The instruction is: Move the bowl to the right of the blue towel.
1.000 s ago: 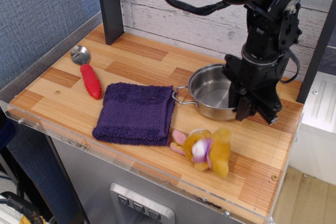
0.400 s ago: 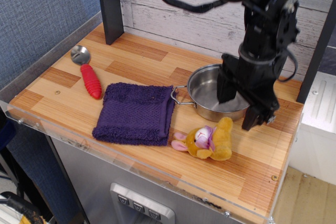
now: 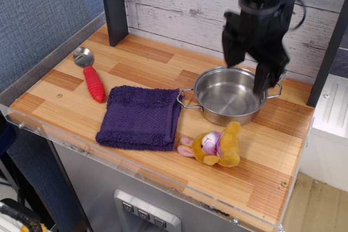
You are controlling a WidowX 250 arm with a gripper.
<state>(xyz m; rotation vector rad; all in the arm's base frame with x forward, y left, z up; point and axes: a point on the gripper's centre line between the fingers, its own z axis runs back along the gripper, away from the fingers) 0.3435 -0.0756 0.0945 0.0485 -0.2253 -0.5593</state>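
Toward the back-right corner of the tabletop [image 3: 147, 61], the bowl [image 3: 228, 95] is seen standing upright, a shiny steel pot with one thin wire loop handle turned toward the towel and the other toward the right edge. Above it the gripper [image 3: 246, 74] is held, its two dark fingers spread wide apart with nothing between them; one finger is seen over the bowl's back-left rim and the other over its right side, though whether either tip touches the metal cannot be told. Just left of the bowl, the blue towel [image 3: 140, 117] is laid flat near the front edge, dark purple-blue and roughly square, its right border lying under or right beside the bowl's near loop handle. So the bowl is found immediately to the right of the towel. In front of the bowl, close to the front edge, a yellow plush toy [image 3: 216, 145] is lying on its side, its ears close to the towel's right edge, with a pale pink and lilac face turned upward. Over by the left edge, a small metal spoon [image 3: 90, 74] with a red ribbed handle is set at a slant, its round scoop pointing to the back-left corner and its handle end just beside the towel's back-left corner. At the back-left corner a dark upright post [image 3: 113, 6] is planted on the wood.
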